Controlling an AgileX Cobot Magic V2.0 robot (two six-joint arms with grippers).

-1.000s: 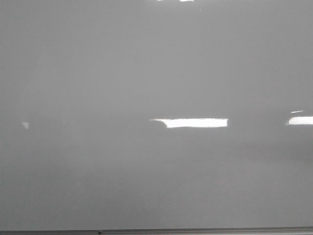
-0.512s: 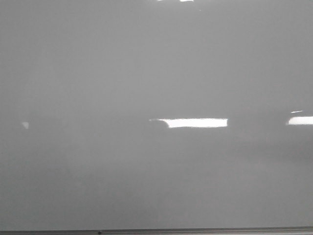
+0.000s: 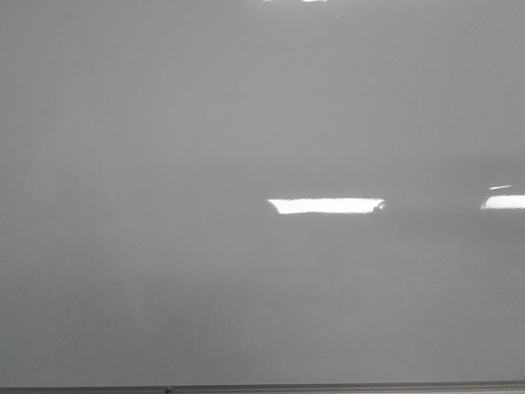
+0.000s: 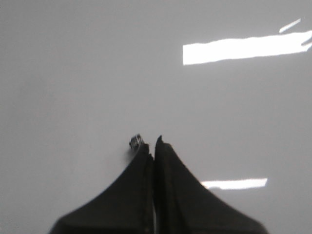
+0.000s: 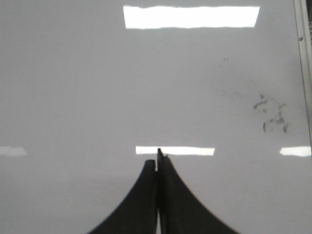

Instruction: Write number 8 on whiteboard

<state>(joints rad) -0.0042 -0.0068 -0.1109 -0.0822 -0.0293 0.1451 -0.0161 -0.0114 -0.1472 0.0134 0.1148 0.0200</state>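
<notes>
The whiteboard point(image 3: 246, 123) is a glossy pale grey board that fills the front view. No number 8 shows on it in any view. Neither gripper shows in the front view. In the left wrist view my left gripper point(image 4: 152, 144) hangs over the bare board point(image 4: 73, 73) with its black jaws pressed together and nothing seen between them. A small shiny metal bit point(image 4: 135, 142) sits at one fingertip. In the right wrist view my right gripper point(image 5: 157, 158) is also shut and empty over the board point(image 5: 73, 97).
Bright rectangular light reflections point(image 3: 326, 205) lie on the board. Its thin dark bottom edge point(image 3: 262, 388) runs along the front view's base. In the right wrist view, faint dark smudges point(image 5: 270, 114) mark the board near its metal side frame point(image 5: 303, 58).
In the front view the small bright spot at the left has gone and the left end of the central reflection has shifted a little to the right. Nothing else differs.
</notes>
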